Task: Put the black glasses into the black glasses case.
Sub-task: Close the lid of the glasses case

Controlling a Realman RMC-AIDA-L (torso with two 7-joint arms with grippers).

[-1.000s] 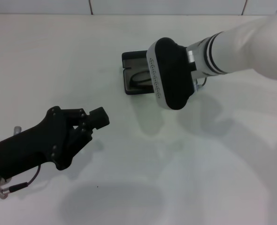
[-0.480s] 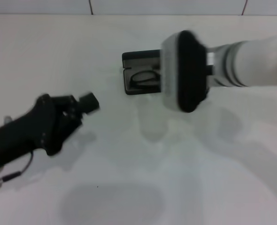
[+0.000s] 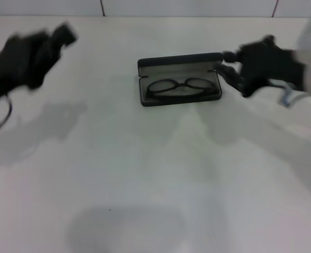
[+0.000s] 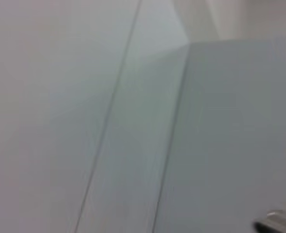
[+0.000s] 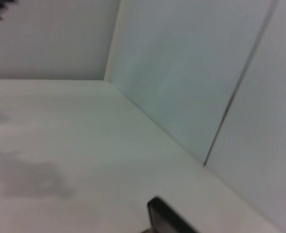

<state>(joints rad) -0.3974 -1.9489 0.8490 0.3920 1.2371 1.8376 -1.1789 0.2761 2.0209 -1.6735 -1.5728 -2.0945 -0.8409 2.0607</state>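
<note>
The black glasses case [image 3: 177, 62] lies open in the middle of the white table, its lid standing up at the far side. The black glasses [image 3: 180, 87] rest inside on the grey lining, lenses side by side. My right gripper [image 3: 230, 66] hovers just off the case's right end, nearly closed and holding nothing. My left gripper [image 3: 65, 32] is raised at the far left, well away from the case, and is blurred by motion. Both wrist views show mostly wall and table.
A tiled wall [image 3: 187, 7] runs along the table's far edge. In the right wrist view a dark edge [image 5: 168, 221] shows at the bottom, and it is part of the glasses case.
The right arm has swung off the case to its right, uncovering the glasses inside. The left arm has lifted from the near left to the far left.
</note>
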